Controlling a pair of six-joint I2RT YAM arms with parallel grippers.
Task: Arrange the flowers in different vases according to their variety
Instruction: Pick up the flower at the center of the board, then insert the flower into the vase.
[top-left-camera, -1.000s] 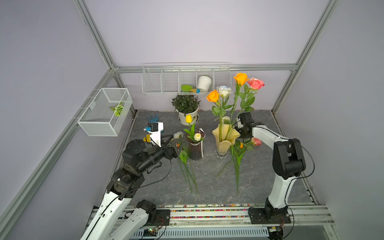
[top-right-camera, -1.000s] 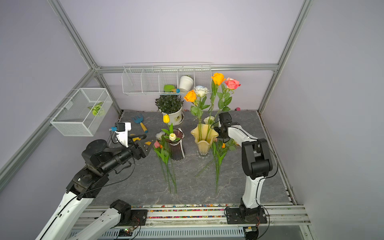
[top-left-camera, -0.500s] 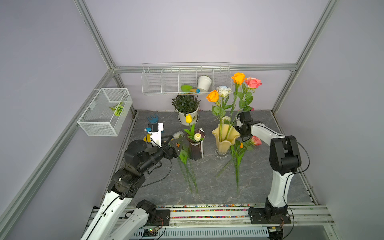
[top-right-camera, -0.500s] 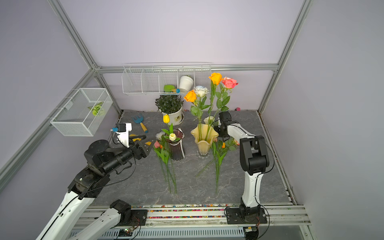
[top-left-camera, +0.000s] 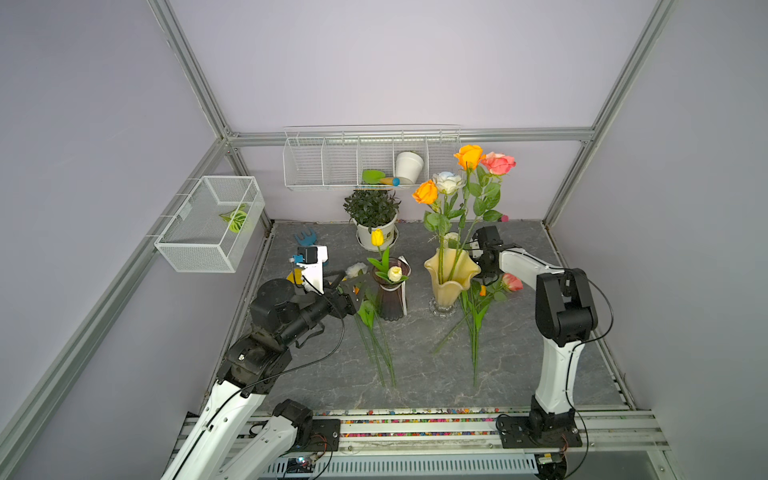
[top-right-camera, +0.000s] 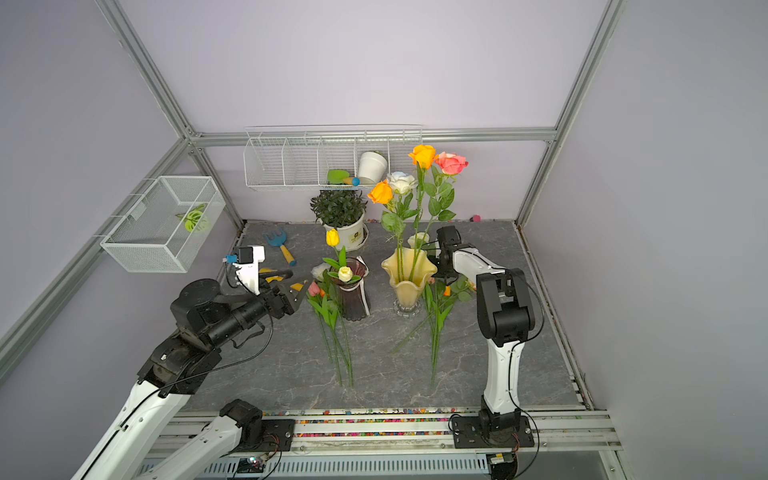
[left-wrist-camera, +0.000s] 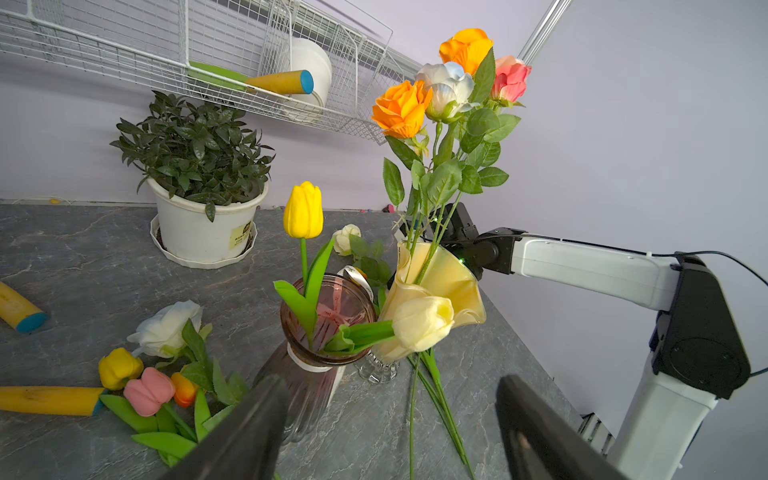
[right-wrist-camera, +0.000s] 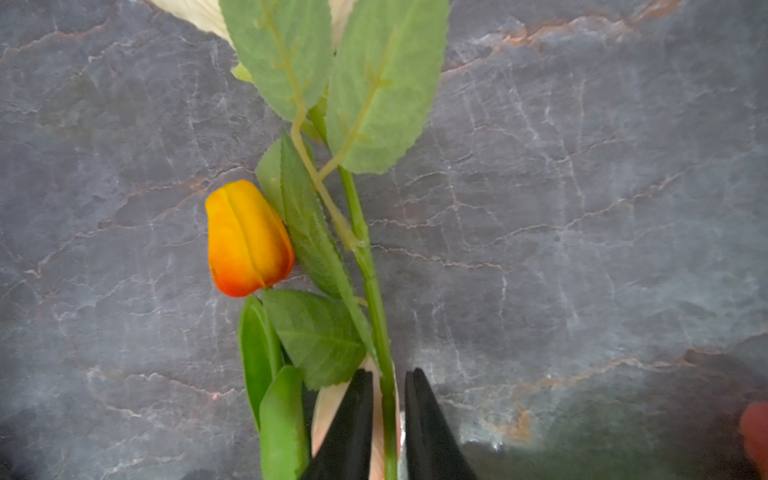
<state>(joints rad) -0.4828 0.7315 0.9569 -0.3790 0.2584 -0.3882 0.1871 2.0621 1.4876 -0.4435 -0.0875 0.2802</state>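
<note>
A: Top views first. Counting two vases on the worktop (top-left-camera: 432, 390): purple vase (top-left-camera: 390, 297) and yellow vase (top-left-camera: 450, 276), near each other, upright.
B: Logging four roses (top-left-camera: 448, 182) standing in the yellow one, two tulips (top-left-camera: 394, 273) in the purple. Adding a pink rose (top-left-camera: 512, 282) lying by the right arm (top-left-camera: 561, 307).
A: Left wrist view. Seeing left tool (left-wrist-camera: 390, 382) spread wide, empty, just short of the purple vase. Tallying beside it: one white rose (left-wrist-camera: 166, 328), three loose tulips (left-wrist-camera: 149, 390). Spotting a cream rose (left-wrist-camera: 346, 239) lying behind.
B: Right wrist view. Seeing right tool (right-wrist-camera: 389, 372) with jaws flanking a leafy stem (right-wrist-camera: 365, 266), leaving thin slits; can't call it clamped. Noting an orange tulip (right-wrist-camera: 245, 239) flat beside that stem.
A: Totalling seven roses, six tulips.
B: Guessing at handling: light, wiry stems, soft cloth heads, probably slick plastic skin. Best to pinch bare stem under the leaves, never the bloom. Minding the glass vases, likely tippy under tall roses.
</note>
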